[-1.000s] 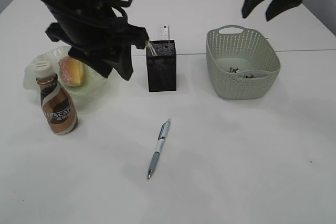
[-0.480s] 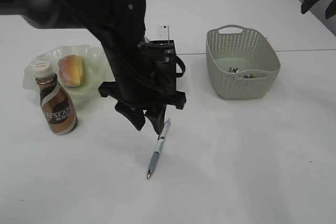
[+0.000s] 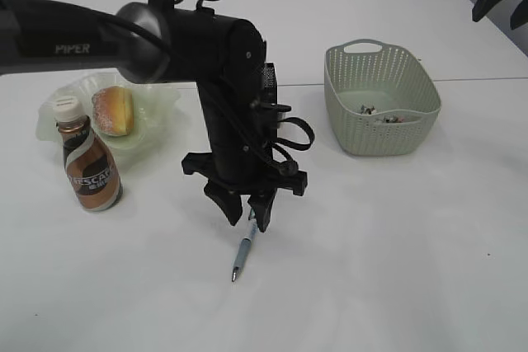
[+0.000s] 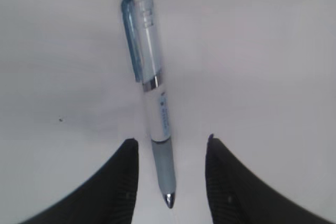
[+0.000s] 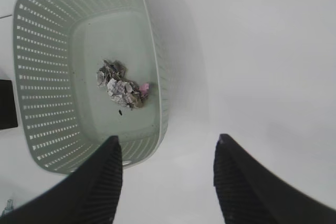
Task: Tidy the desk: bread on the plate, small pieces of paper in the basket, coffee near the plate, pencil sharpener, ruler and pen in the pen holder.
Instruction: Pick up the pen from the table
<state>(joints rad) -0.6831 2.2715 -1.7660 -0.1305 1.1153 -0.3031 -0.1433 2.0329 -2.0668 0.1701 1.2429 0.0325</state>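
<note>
Bread (image 3: 113, 110) already on the plate (image 3: 157, 88), toward the left edge of the tabletop (image 3: 396, 269). Coffee bottle (image 3: 87, 164) upright just beside that plate, on its near side, so apparently settled too. Small pieces of paper (image 5: 119, 84) lying in the bottom of the basket (image 5: 31, 77), toward the right edge; no loose scraps visible elsewhere on the white surface. Pen holder (image 3: 268, 80) mostly hidden behind the left arm, near the middle and toward the far edge; contents not readable from here, so ruler and pencil sharpener neither confirmed nor ruled out.

Pen (image 4: 149, 98) remaining as the one item plainly outstanding: flat on the tabletop near the middle, toward the near edge, tip pointing at the near edge. Left gripper (image 4: 170, 182) down low over it with jaws apart, one on each side of the grip end near the tip, not yet touching the barrel as far as the wrist view shows. Right gripper (image 5: 168, 182) also spread wide and empty, raised above the tabletop beside the basket, near the far right corner.

Judged stage: most of the tidying done; left to do, closing on the pen, lifting it and dropping it upright into the pen holder.
</note>
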